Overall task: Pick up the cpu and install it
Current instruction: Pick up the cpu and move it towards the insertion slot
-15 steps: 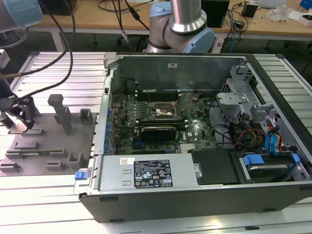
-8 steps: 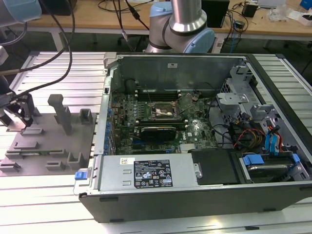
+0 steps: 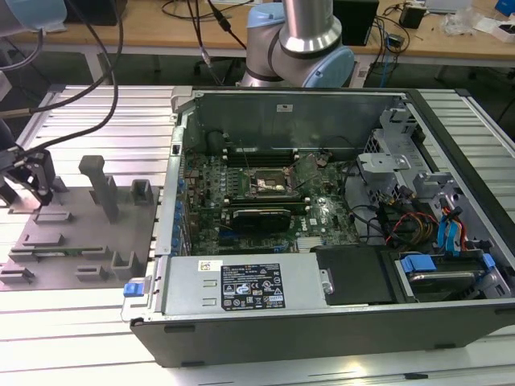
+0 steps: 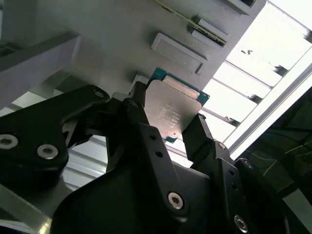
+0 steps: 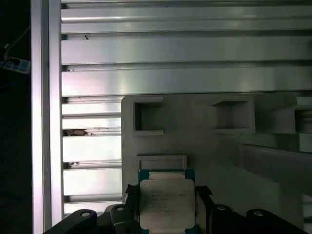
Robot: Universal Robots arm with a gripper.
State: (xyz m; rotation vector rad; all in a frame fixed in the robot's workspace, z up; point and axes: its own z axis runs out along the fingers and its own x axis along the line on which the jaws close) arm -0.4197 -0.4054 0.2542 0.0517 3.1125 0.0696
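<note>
pincer (image 5: 166,196) clamping cpu (image 5: 166,208) by opposite edges, above grey tray (image 5: 219,158); chip looking light, stiff, fragile: edge-hold seeming safest.

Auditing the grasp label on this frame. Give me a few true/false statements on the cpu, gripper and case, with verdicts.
1. The gripper is shut on the cpu. True.
2. The cpu is seated in the motherboard. False: it is in the gripper at the grey tray, away from the socket.
3. The gripper is on the exterior view's left of the computer case. True.
4. The computer case is closed. False: its side is open and the motherboard shows.
</note>
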